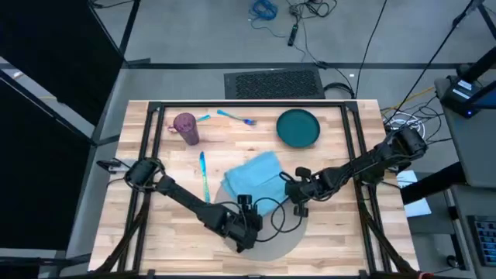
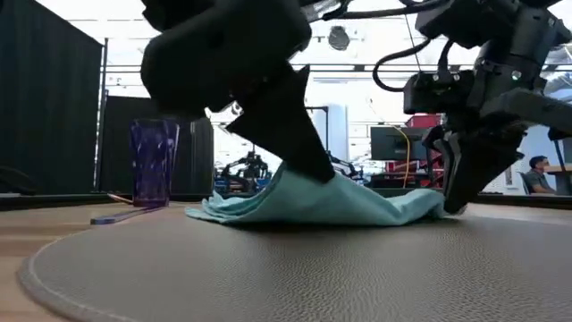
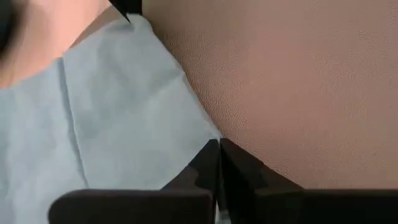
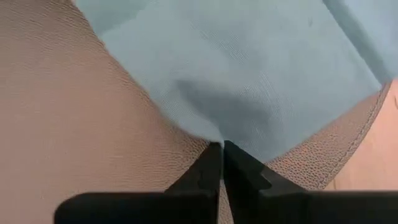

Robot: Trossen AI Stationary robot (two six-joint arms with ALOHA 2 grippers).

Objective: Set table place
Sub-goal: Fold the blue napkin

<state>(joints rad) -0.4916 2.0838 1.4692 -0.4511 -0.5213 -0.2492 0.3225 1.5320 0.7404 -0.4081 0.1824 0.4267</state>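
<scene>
A light blue napkin (image 1: 254, 177) lies mid-table, its near part resting on the round grey placemat (image 1: 280, 236). My left gripper (image 1: 246, 204) is shut at the napkin's near edge. My right gripper (image 1: 293, 186) is shut at its right corner. In the low view the napkin (image 2: 357, 204) lies rumpled on the placemat (image 2: 286, 268), humped up under the left gripper (image 2: 315, 170), with the right gripper (image 2: 460, 199) at its other end. A dark teal plate (image 1: 298, 128), a purple cup (image 1: 185, 128) and blue cutlery (image 1: 203, 174) lie on the wooden table (image 1: 167, 194). My left gripper pinches a near corner of the napkin (image 3: 200, 142) between its two shut fingers, slanting down from the near side. The cloth rises a little at the hold and lies slack on the placemat elsewhere. My right gripper pinches the napkin's right-hand edge (image 4: 214, 132) between its shut fingers, pointing down at the placemat from the table's right. The cloth bunches slightly in front of the fingers and rests on the placemat.
More blue cutlery (image 1: 236, 118) lies at the far side between cup and plate. Black frame rails (image 1: 151, 147) run along the table's left and right sides. Cables and a monitor stand beyond the table's right edge.
</scene>
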